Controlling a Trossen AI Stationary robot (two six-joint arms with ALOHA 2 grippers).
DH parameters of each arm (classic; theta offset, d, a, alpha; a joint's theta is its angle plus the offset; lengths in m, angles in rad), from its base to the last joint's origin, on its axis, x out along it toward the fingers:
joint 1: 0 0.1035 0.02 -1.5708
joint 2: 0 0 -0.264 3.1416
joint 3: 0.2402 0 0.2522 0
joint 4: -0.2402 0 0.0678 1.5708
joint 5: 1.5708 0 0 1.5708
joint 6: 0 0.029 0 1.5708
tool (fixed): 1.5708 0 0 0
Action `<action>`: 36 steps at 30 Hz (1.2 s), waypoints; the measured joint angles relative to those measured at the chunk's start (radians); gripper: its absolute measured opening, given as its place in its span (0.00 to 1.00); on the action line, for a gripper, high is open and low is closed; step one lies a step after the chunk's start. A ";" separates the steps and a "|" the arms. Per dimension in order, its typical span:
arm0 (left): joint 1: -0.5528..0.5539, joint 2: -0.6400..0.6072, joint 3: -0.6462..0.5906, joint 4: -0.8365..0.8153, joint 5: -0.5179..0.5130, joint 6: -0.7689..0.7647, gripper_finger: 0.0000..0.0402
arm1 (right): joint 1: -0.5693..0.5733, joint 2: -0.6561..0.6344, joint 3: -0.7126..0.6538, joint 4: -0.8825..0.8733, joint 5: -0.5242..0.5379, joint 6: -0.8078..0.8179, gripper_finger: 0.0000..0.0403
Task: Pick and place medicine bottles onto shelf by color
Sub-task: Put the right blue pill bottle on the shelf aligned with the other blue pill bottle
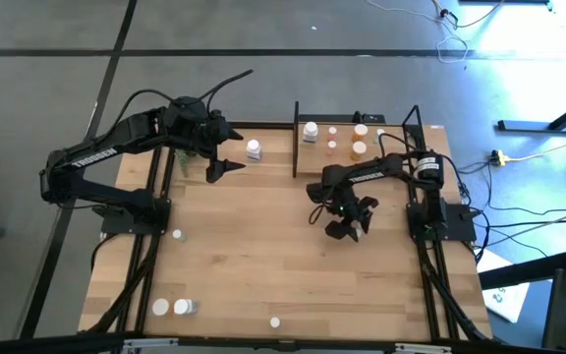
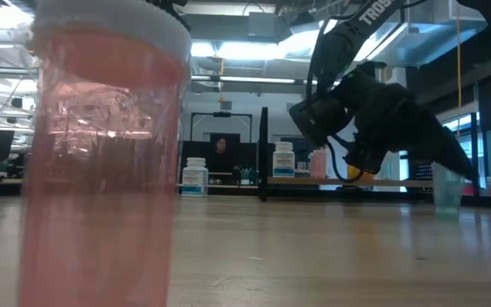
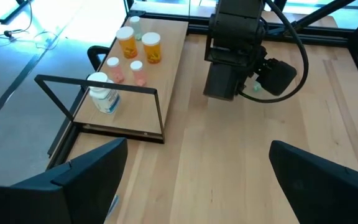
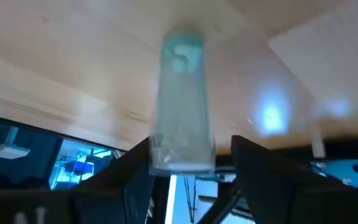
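The shelf (image 1: 357,157) stands at the far right and holds a white bottle (image 3: 104,93), two pinkish ones (image 3: 114,68) and two orange ones (image 3: 152,46). My right gripper (image 1: 347,221) hangs in front of the shelf, open. Its fingers stand on either side of a pale green bottle (image 4: 182,99), which stands upright on the table in the low view (image 2: 447,189). My left gripper (image 1: 226,162) is wide open and empty above the far left of the table (image 3: 194,186). A white bottle (image 1: 254,149) stands on the table beside it. My right gripper has one finger (image 4: 135,174) close against the pale green bottle's near end (image 4: 166,158), and I cannot tell whether it touches. The other finger (image 4: 253,165) stands apart from the bottle. The bottle's base rests on the table.
A pinkish bottle (image 2: 101,162) stands at the near edge, right before the low camera (image 1: 275,322). Two white bottles (image 1: 172,307) stand at the near left and a small one (image 1: 177,234) at mid left. A green plant (image 1: 185,157) sits under the left arm.
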 joint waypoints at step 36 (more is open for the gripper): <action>0.000 0.000 0.000 -0.001 0.000 0.002 0.96 | 0.268 -0.351 0.157 0.176 0.448 0.559 0.53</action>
